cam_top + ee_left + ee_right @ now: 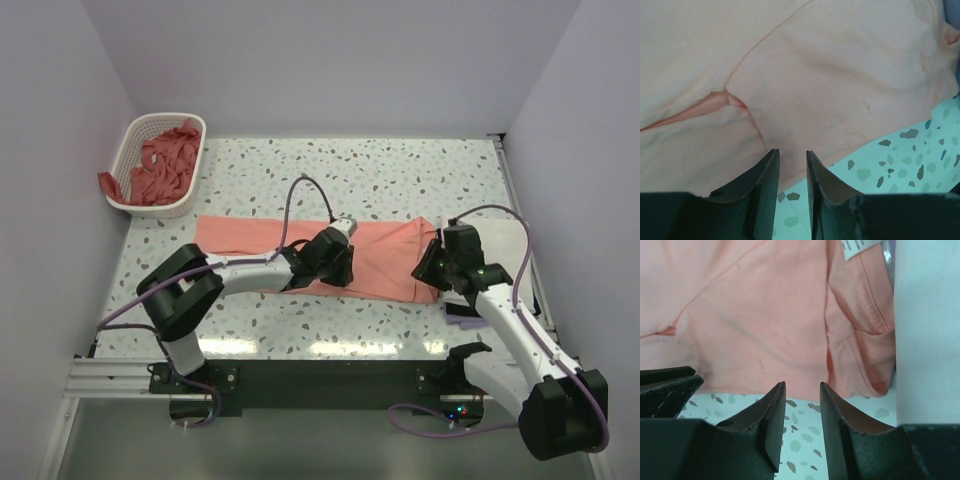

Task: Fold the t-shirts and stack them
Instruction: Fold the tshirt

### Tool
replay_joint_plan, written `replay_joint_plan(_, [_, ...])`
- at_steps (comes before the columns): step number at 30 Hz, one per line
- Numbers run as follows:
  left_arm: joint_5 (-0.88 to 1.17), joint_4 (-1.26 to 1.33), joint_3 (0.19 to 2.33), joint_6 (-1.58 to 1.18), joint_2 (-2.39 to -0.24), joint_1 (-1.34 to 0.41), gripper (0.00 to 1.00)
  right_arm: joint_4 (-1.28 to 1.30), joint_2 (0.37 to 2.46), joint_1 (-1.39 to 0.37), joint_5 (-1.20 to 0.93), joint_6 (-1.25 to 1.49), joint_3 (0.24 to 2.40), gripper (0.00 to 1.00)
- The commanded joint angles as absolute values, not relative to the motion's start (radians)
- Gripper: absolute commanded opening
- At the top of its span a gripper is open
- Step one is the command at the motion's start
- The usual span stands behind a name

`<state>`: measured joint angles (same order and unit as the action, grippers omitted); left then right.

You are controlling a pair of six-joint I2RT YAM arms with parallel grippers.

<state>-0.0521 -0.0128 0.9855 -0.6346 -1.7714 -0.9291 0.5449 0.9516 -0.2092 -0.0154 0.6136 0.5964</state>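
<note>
A salmon-pink t-shirt lies spread flat across the middle of the table, folded lengthwise. My left gripper hovers at its near edge. In the left wrist view the gripper is open by a narrow gap, with the shirt's hem just beyond the tips and nothing between the fingers. My right gripper is at the shirt's right end. In the right wrist view the gripper is open and empty, with its tips at the shirt's near edge. A white t-shirt lies at the right, also visible in the right wrist view.
A white lattice basket at the far left corner holds several crumpled salmon-pink t-shirts, one hanging over its rim. White walls close in the table on three sides. The speckled tabletop shows beyond the shirt.
</note>
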Motion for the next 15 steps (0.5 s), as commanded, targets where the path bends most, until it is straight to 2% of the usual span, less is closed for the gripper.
replay_joint_plan(1, [-0.115,-0.054,1.022,-0.621,-1.651,-0.913,0.33,0.529,0.977,-0.212,0.014,0.586,0.672,0.39])
replay_joint_plan(4, [-0.132,-0.061,0.988,-0.649,-1.58,-0.853,0.41,0.48,1.038,-0.218,0.014,0.591,0.709,0.43])
replay_joint_plan(10, [-0.192,-0.139,0.849,-0.715,-1.485,-0.718,0.38,0.401,1.183,-0.281,0.031,0.624,0.762,0.46])
replay_joint_plan(15, [-0.267,-0.158,0.756,-0.732,-1.424,-0.67,0.37,0.322,1.296,-0.354,0.052,0.669,0.756,0.46])
